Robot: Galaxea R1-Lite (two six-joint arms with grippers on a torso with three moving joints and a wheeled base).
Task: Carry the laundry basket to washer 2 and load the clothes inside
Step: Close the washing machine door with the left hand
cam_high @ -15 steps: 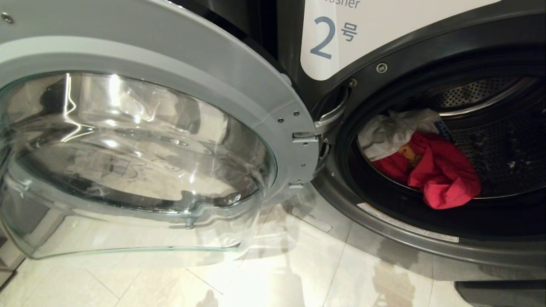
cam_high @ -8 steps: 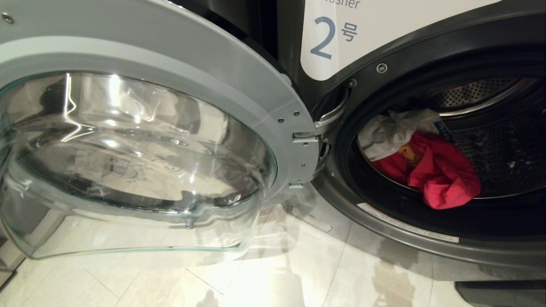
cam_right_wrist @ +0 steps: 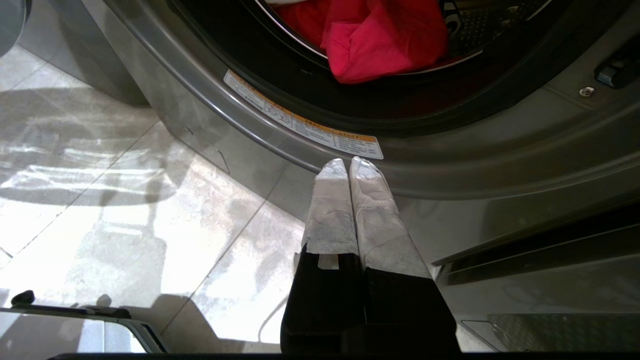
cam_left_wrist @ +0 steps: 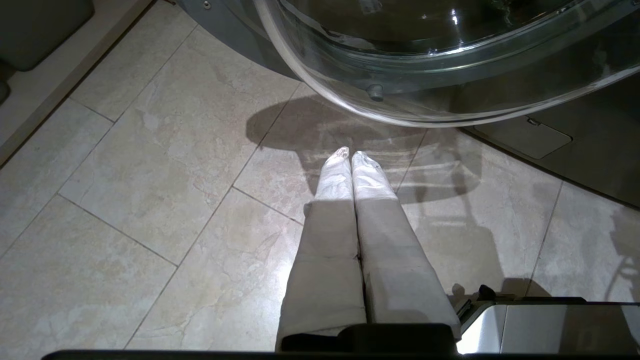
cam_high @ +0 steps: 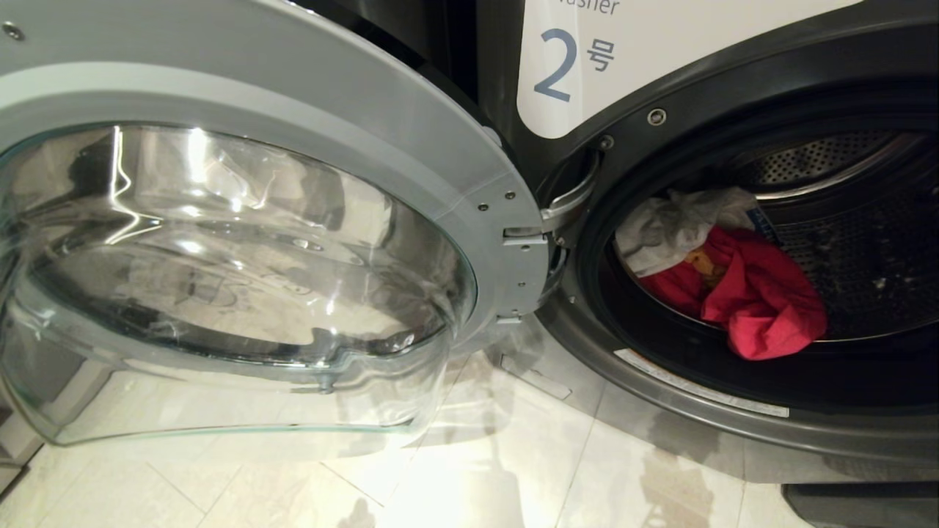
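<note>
Pale marble-look floor tiles (cam_high: 513, 469) spread beneath washer 2 (cam_high: 733, 66), a dark grey front-loader with a white label bearing a blue 2. Its round glass door (cam_high: 220, 249) stood swung wide open to the left. Inside the perforated steel drum (cam_high: 858, 249) lay the clothes (cam_high: 733, 279), a bright pink-red garment over a white one and a scrap of yellow-orange. The right gripper (cam_right_wrist: 348, 161), fingers pressed together and empty, hung just below the drum's opening, apart from the clothes. The left gripper (cam_left_wrist: 351, 152), likewise closed, pointed at the floor under the door.
</note>
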